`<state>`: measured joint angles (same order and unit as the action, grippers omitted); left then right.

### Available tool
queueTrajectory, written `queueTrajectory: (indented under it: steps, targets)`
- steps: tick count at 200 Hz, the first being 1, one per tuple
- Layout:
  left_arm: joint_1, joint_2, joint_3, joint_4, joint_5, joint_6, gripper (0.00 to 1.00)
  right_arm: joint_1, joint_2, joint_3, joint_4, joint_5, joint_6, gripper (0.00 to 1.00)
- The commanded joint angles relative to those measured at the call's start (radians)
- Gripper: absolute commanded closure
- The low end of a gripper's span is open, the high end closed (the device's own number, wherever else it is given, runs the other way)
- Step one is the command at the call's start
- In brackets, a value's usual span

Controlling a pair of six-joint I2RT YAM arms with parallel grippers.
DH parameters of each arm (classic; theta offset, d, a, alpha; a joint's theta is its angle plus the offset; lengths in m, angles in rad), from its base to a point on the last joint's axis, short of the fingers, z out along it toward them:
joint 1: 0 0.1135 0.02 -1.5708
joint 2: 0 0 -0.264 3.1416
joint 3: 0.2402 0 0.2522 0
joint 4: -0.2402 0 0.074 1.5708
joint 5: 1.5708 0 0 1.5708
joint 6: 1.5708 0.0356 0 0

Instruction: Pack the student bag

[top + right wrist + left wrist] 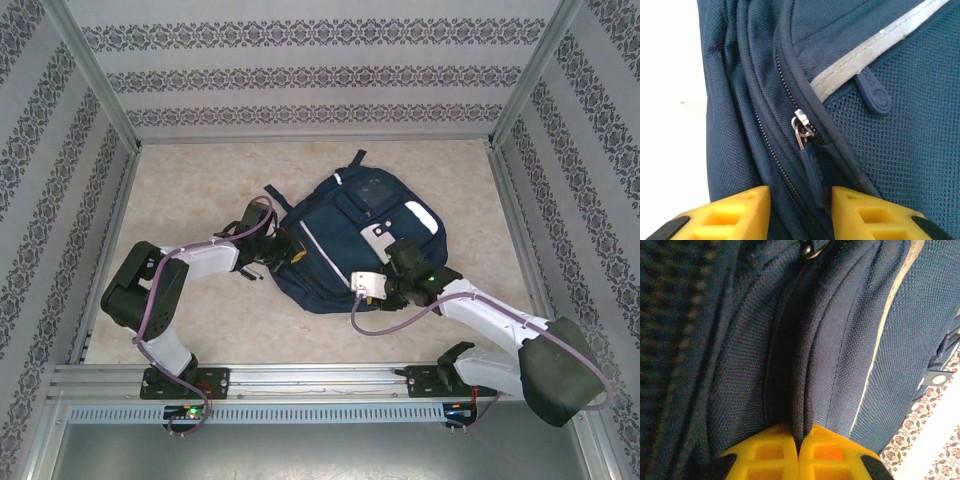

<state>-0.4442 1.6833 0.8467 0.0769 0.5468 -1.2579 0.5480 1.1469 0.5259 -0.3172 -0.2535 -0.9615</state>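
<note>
The student bag [350,235], a dark navy backpack with white reflective patches, lies flat mid-table. At the bag's left edge my left gripper [290,247] is shut; in the left wrist view its yellow fingers [830,452] pinch a narrow fold of the navy fabric [802,405]. My right gripper [392,262] rests on the bag's lower right part. In the right wrist view the right gripper [801,205] stands open, its fingers either side of a navy zipper pull [812,170] hanging from a silver slider [801,122]; the pull lies nearer the right finger.
Patterned walls and metal frame posts [100,90] enclose the beige table [200,180]. An aluminium rail [320,385] runs along the near edge. The bag's top handle [357,160] points toward the back wall. A grey reflective stripe [875,47] and another zipper tab [874,95] sit above the slider.
</note>
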Motion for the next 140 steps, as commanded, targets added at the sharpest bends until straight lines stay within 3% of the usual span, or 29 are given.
queueTrajectory:
  steps: [1, 29, 69, 121, 140]
  targets:
    - [0.017, -0.020, -0.031, -0.018, -0.018, -0.018, 1.00, 0.023, 0.019, -0.021, 0.012, -0.020, -0.014, 0.67]
    - [0.016, -0.025, -0.042, -0.014, -0.014, -0.017, 1.00, 0.028, 0.034, -0.010, -0.019, -0.092, -0.019, 0.74]
    - [0.015, -0.033, -0.056, -0.011, -0.012, -0.017, 1.00, 0.032, 0.040, 0.016, -0.058, -0.166, -0.002, 0.93]
    - [0.015, -0.040, -0.055, -0.009, -0.010, -0.014, 1.00, 0.051, 0.034, 0.026, -0.077, -0.264, 0.011, 0.96]
    - [0.016, -0.040, -0.055, -0.008, -0.008, -0.012, 1.00, 0.059, 0.036, 0.026, -0.048, -0.236, 0.038, 0.84]
